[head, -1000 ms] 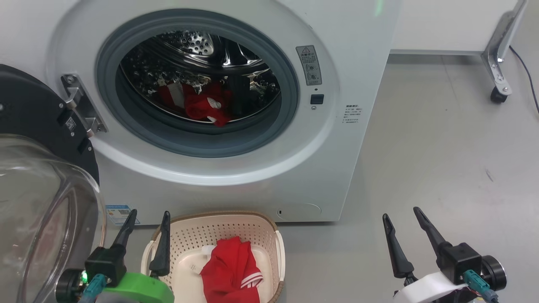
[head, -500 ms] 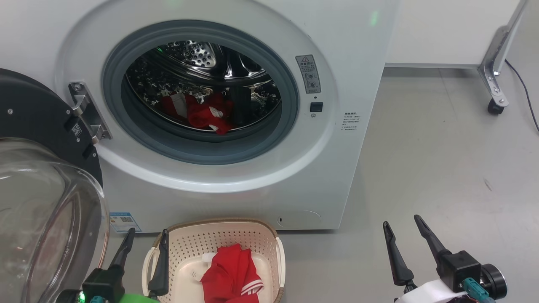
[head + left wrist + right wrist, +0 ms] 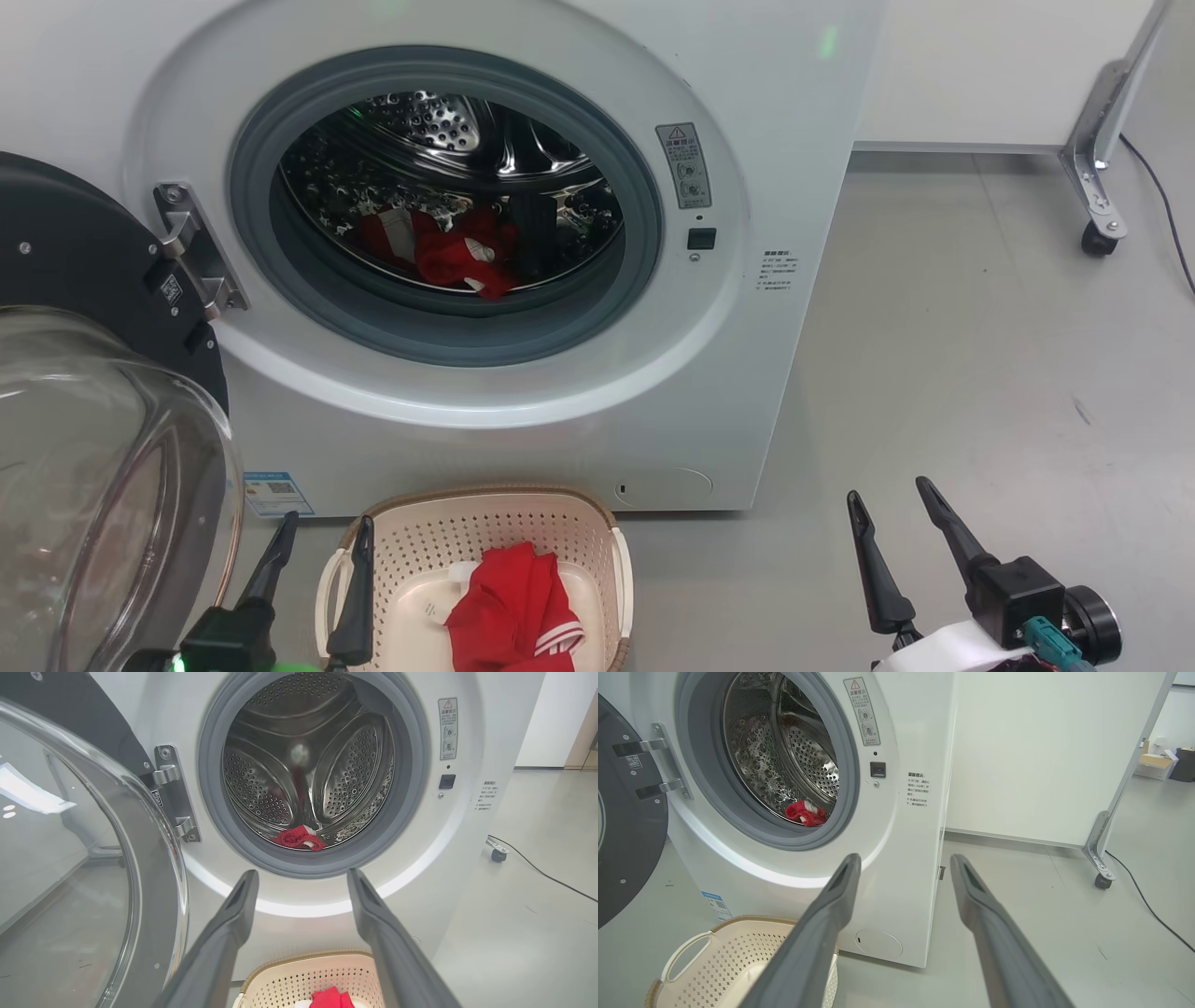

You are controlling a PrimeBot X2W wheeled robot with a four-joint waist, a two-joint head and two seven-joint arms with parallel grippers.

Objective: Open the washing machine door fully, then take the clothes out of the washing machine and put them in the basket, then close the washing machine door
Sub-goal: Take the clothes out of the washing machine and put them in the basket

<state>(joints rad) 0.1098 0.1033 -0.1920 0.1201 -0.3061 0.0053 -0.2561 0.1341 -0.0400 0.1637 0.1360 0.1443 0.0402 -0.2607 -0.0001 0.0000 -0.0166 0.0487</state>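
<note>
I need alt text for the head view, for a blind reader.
An open white washing machine, its black door swung to the left, has red clothes inside; another red garment lies in the cream basket below. The left gripper and right gripper stand open.

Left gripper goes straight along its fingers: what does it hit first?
Probably the washing machine, at the lower grey rubber ring of its open mouth, where the open left gripper aims. Slightly higher, it would enter the drum toward the clothes. Depth unclear.
</note>
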